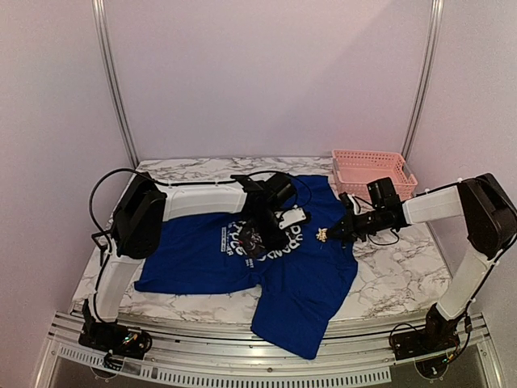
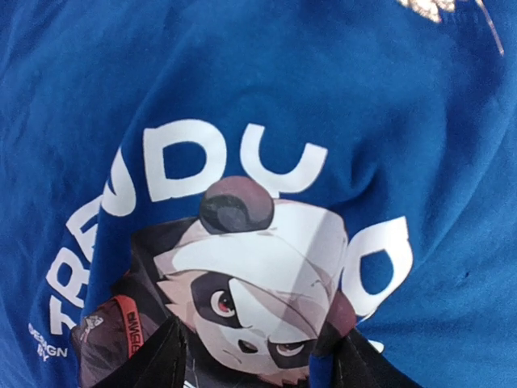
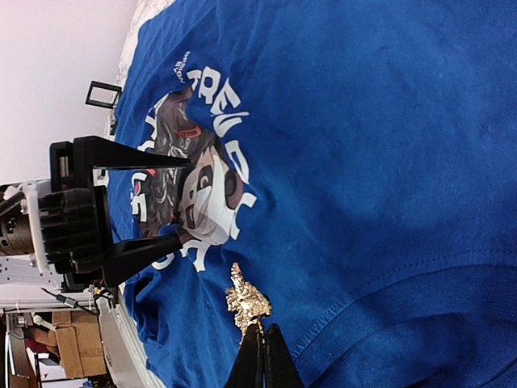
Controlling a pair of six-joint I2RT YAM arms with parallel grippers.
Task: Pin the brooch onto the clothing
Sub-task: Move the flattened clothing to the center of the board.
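1. Hidden: in the top view the left arm covers much of the print (image 1: 260, 236), so its white lettering reads only in part; the left wrist view cuts the brooch (image 2: 424, 6) at the top edge, showing only a gold scrap; whether the pin has gone through the cloth cannot be told.
2. The shirt (image 1: 307, 283) lies spread on the table (image 1: 388, 275), one end hanging over the near edge; its folds hide part of one sleeve.
3. The brooch is held above the shirt just beside the print, on the side toward the right arm.
4. Right gripper (image 3: 261, 331): fingers pinched together on the brooch's near end.
5. Left gripper (image 3: 184, 199): jaws spread wide, one finger on each side of the panda picture, tips down at the cloth, which puckers between them.
6. Count: one shirt; one brooch; one print; one pink basket (image 1: 367, 166) at the far right of the table, apart from the shirt; two arms; two grippers.
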